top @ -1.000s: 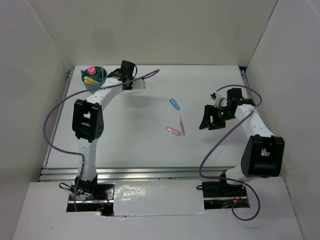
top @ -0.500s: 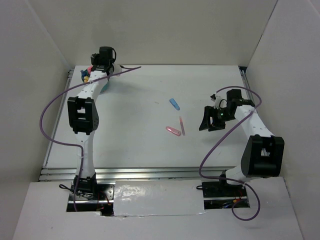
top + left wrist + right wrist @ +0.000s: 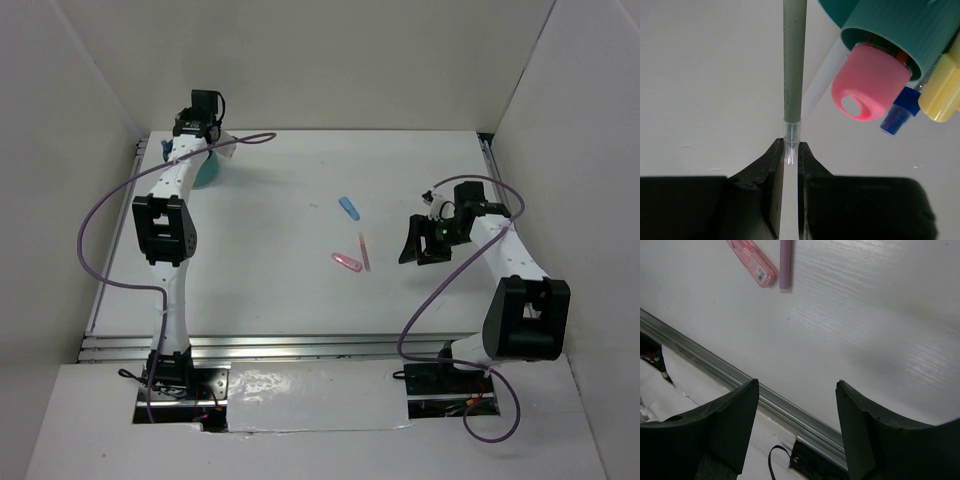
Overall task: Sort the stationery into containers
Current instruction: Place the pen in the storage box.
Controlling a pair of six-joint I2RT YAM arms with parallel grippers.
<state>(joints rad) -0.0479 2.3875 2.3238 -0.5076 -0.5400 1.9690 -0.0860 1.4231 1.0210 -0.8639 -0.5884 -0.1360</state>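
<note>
Three loose mid table (image 3: pixel 270 290): blue piece (image 3: pixel 348 207), pink clip (image 3: pixel 346 262), thin pen (image 3: pixel 364 252) | tub (image 3: pixel 207 172), far-left corner, part filled | left gripper (image 3: pixel 791 150) pinching grey pen (image 3: pixel 792 60) at tub | right gripper (image 3: pixel 797 415) wide, empty

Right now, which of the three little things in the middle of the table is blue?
The small blue piece, alone and farthest back. The pink clip and thin pen lie together closer to the front, both pinkish.
</note>
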